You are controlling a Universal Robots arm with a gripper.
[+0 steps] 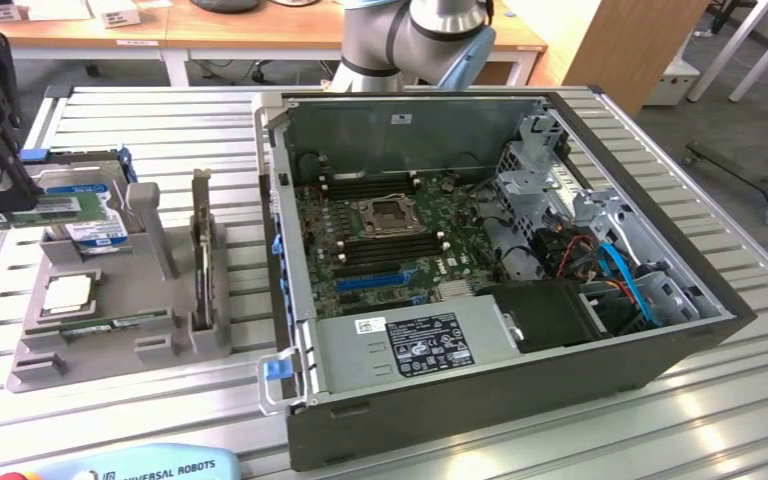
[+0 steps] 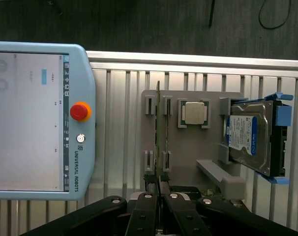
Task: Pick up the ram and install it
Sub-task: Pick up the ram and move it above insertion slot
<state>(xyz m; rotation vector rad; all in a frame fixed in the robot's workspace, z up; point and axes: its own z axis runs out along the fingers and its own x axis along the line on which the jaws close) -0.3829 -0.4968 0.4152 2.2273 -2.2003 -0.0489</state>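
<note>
The gripper point(image 2: 159, 189) is pressed together, pinching the ram point(image 1: 24, 212) by its upper edge. The stick hangs level above the holder point(image 1: 37, 375), over the end where the drive point(image 2: 247, 135) sits in its blue bracket. The processor point(image 2: 194, 113) lies mid-holder. The card point(image 1: 201, 255) stands upright along the holder's edge facing the case point(image 1: 491, 395), a tall wall between ram and case. Only a narrow strip of tabletop point(image 1: 131, 140) separates holder and case. The case lies open-side up, its walls rimming the board. The pendant point(image 2: 36, 123) lies near the holder's opposite end.
</note>
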